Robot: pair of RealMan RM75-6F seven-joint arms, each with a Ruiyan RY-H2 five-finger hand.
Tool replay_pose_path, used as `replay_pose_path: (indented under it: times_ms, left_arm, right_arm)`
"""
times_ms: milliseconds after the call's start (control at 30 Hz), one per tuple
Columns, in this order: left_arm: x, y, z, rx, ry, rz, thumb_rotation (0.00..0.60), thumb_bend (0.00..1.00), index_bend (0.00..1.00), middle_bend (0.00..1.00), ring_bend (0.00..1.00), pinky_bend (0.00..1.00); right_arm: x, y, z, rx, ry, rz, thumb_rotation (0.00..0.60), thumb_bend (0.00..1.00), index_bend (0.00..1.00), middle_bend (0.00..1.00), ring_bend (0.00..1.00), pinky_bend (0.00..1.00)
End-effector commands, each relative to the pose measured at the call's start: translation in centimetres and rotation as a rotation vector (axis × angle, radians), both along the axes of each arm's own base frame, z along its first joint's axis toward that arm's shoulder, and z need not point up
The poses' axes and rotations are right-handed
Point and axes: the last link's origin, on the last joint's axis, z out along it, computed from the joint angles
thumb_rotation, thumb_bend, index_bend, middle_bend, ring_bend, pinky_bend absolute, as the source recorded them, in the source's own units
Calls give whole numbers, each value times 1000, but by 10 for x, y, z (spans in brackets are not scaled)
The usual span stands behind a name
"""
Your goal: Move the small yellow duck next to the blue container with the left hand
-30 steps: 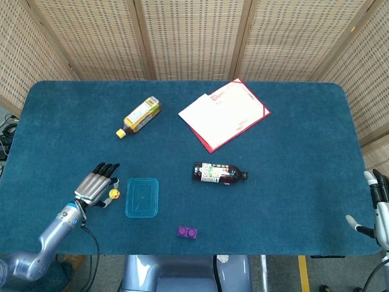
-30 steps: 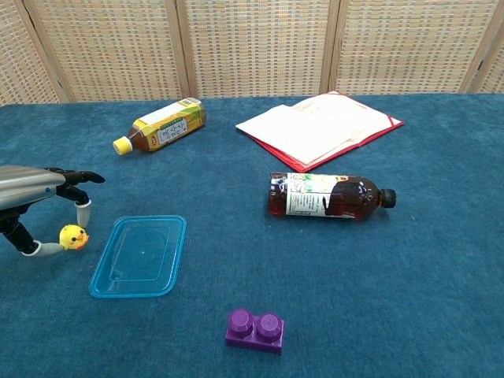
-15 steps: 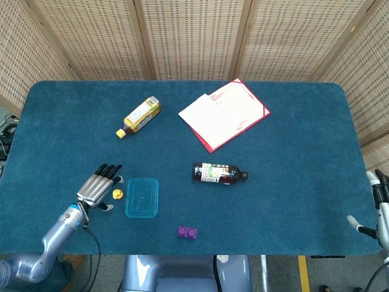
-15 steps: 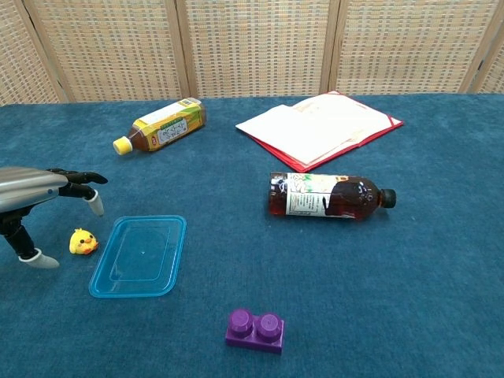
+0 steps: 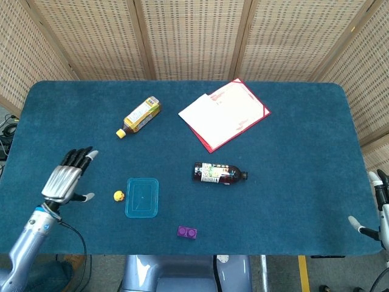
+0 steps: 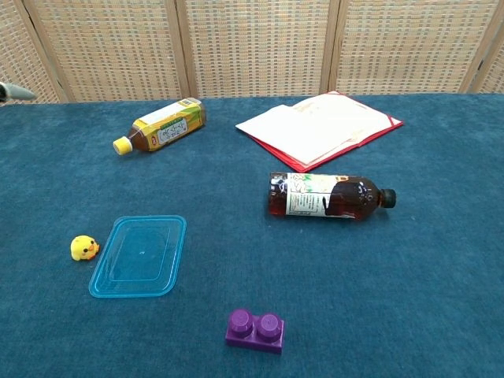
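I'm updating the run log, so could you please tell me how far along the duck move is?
It looks done: the small yellow duck sits on the cloth right beside the blue container. Nothing is in hand; the left hand is off to the side with fingers spread, holding nothing. Nothing appears left.

The left hand has a ribbed, silvery metal back and black fingers tipped with pale grey pads. Its wrist carries a small blue ring and joins a smooth, rounded forearm of glossy grey-blue; a thin black cable loops beside it. The right hand, cut by the frame edge, shows pale grey-white shells with dark finger segments.
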Motion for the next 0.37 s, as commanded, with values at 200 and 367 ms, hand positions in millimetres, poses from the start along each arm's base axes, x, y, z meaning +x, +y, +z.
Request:
replay_pose_path:
  times_ms: [200, 367]
  left_arm:
    - [-37, -65, 34, 246, 6, 102, 600, 77, 0, 0, 0, 0]
    - [-49, -62, 31, 208, 6, 113, 600, 78, 0, 0, 0, 0]
  right_arm:
    - [0, 1, 1, -7, 12, 11, 600, 0, 13, 0, 0, 0]
    - [-1, 1, -1, -6, 25, 11, 600, 0, 13, 0, 0, 0]
